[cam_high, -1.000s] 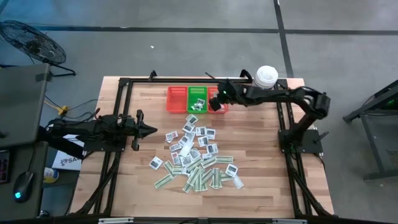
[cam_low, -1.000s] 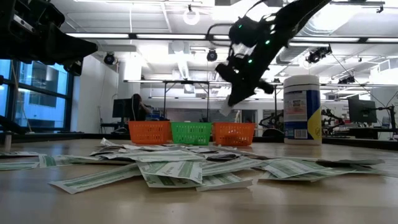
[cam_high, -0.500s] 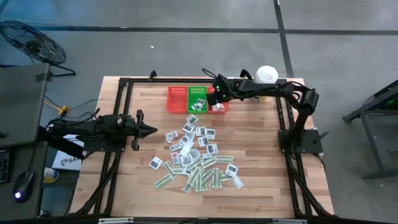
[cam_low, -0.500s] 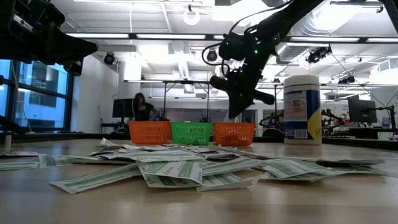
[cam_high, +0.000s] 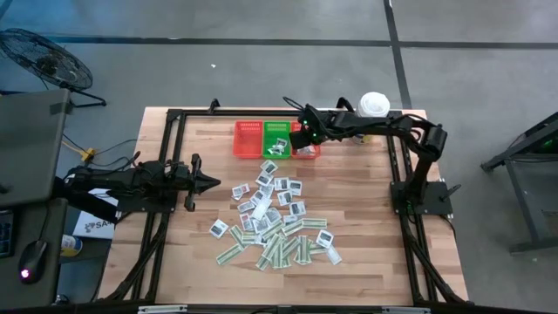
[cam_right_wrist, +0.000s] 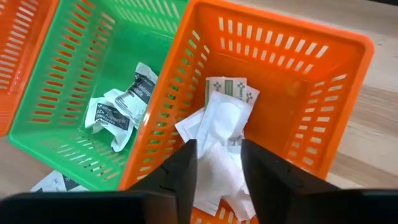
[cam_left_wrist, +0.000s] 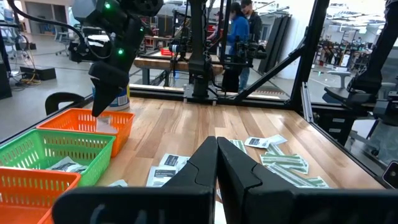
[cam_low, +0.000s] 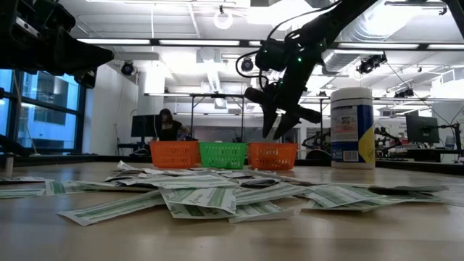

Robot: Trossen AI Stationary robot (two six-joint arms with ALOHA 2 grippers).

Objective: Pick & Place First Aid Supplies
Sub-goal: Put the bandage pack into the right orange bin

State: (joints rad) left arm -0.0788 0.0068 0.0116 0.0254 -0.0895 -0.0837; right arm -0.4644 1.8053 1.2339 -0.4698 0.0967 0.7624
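Observation:
The first aid supplies, small white and green-striped packets (cam_high: 275,218), lie scattered mid-table (cam_low: 210,192). Three mesh baskets stand in a row at the far edge: red (cam_high: 248,139), green (cam_high: 277,138) and orange (cam_right_wrist: 292,99). My right gripper (cam_right_wrist: 217,174) hangs open above the orange basket (cam_low: 272,155), fingers slanting down, with nothing between them (cam_low: 279,132). White packets (cam_right_wrist: 221,127) lie in that basket below it, and printed packets (cam_right_wrist: 127,102) lie in the green one. My left gripper (cam_high: 214,181) waits shut at the table's left (cam_left_wrist: 216,163).
A big white tub (cam_high: 374,106) with a blue label (cam_low: 351,127) stands at the far right corner beside the baskets. A black frame (cam_high: 174,118) runs round the table. Bare wood (cam_high: 366,201) shows right of the pile. A person stands in the room behind.
My right gripper has sunk a little over the orange basket, rolled about its own line, and opened. The white packet that hung from its fingertips a second ago is gone from them.

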